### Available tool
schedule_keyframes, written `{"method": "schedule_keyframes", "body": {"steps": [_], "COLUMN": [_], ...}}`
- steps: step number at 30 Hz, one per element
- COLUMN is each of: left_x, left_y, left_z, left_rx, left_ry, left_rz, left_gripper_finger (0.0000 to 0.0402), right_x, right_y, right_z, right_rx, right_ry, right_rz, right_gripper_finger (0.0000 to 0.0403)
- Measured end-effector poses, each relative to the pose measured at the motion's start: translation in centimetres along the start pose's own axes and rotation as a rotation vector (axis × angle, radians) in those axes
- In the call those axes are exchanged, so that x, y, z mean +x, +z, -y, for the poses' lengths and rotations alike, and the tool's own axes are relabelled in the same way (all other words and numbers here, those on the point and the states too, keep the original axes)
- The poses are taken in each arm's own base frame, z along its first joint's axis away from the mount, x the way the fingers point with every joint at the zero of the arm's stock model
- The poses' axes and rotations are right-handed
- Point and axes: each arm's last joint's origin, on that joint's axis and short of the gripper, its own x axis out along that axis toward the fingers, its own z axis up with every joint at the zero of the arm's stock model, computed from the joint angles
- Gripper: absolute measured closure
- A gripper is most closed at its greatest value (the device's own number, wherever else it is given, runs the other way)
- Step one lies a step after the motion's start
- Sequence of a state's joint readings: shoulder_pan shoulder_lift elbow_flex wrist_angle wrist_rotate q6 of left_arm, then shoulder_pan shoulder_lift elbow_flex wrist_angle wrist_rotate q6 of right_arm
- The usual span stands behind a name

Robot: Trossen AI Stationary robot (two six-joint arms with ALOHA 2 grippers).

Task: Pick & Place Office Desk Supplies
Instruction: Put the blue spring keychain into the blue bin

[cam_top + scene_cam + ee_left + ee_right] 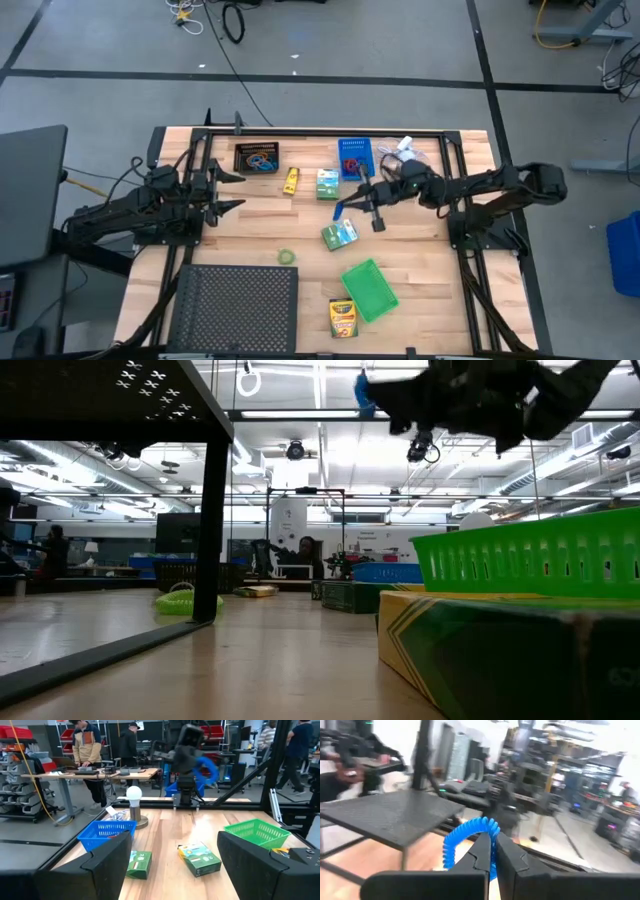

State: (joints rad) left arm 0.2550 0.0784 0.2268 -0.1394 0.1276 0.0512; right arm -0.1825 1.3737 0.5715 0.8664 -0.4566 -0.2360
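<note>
- Your left gripper (pixel 236 192) waited over the table's left side, jaws standing wide with nothing between them.
- Beside it at the back sat the black bin (pixel 257 158) with coloured loops in it; in front lay the mesh tray (pixel 236 308).
- Toward the middle you had the yellow tube (pixel 291 180), a green loop (pixel 287 257) on the wood, and two green-white boxes (pixel 327 184) (pixel 340 235); I couldn't read their printing.
- The crayon box (pixel 343 318) lay at the front edge touching the green bin (pixel 370 290); its lettering was too small to make out.
- The blue bin (pixel 354 158) stood at the back, the white lamp (pixel 405 148) just beside it.
- Your right gripper (pixel 492 851) hung above the table's middle, jaws pinched tight on a blue coiled band (pixel 465 840), lifted clear of the wood.
</note>
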Motion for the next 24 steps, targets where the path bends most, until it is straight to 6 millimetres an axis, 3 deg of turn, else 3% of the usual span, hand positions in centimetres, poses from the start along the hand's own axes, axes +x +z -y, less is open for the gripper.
{"method": "schedule_keyframes", "body": {"steps": [6, 13, 24], "left_x": [0.0, 0.0, 0.0], "left_y": [0.0, 0.0, 0.0], "left_z": [-0.1, -0.2, -0.2], "left_rx": [0.000, 0.010, 0.012], "left_ry": [0.033, 0.062, 0.079], "left_rz": [-0.004, -0.005, -0.006], "left_gripper_finger": [0.0098, 0.0098, 0.0098], "right_x": [-2.3, -4.1, -5.1], "right_y": [-1.8, -3.2, -6.9], "right_z": [2.1, 4.5, 5.9], "right_rx": [0.046, 0.090, 0.226], "right_ry": [-0.126, -0.438, -0.829], "right_rz": [-0.048, -0.166, -0.392], "right_gripper_finger": [0.0393, 0.0393, 0.0393]}}
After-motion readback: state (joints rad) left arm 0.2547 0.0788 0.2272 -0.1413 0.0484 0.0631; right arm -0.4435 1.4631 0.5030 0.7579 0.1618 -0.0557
